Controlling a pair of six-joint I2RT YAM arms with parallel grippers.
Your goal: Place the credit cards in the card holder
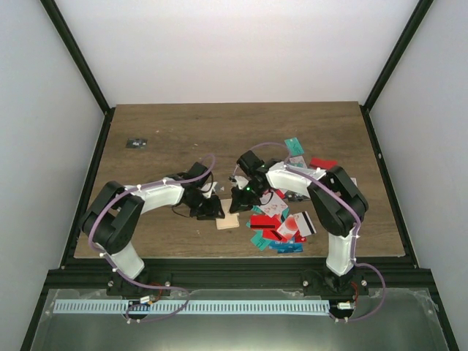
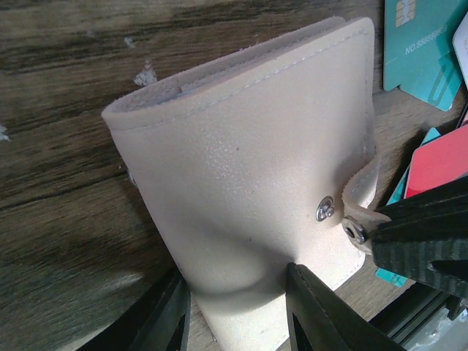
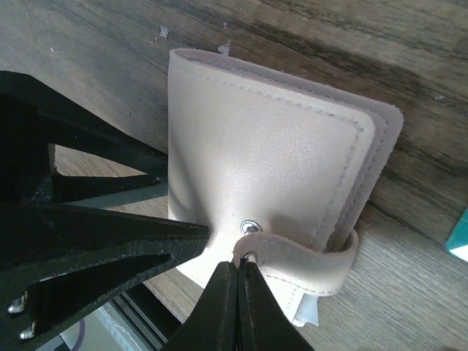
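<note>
The beige card holder [image 2: 248, 161] lies folded on the wooden table, and its snap tab [image 3: 307, 259] is pulled off the stud. My left gripper [image 2: 238, 276] grips the holder's lower body, denting the leather between its fingers. My right gripper [image 3: 240, 265] is shut on the end of the snap tab. From above, both grippers [image 1: 210, 208] [image 1: 236, 202] meet over the card holder [image 1: 228, 222] at the table's middle. The credit cards [image 1: 281, 219] lie in a loose pile of red, teal, blue and white just to its right. A teal card [image 2: 417, 44] and a red card [image 2: 439, 161] lie beside the holder.
A small dark flat object [image 1: 136, 142] lies at the far left of the table. More cards [image 1: 307, 162] are spread behind the right arm. White walls and black frame posts close in the table's sides and back.
</note>
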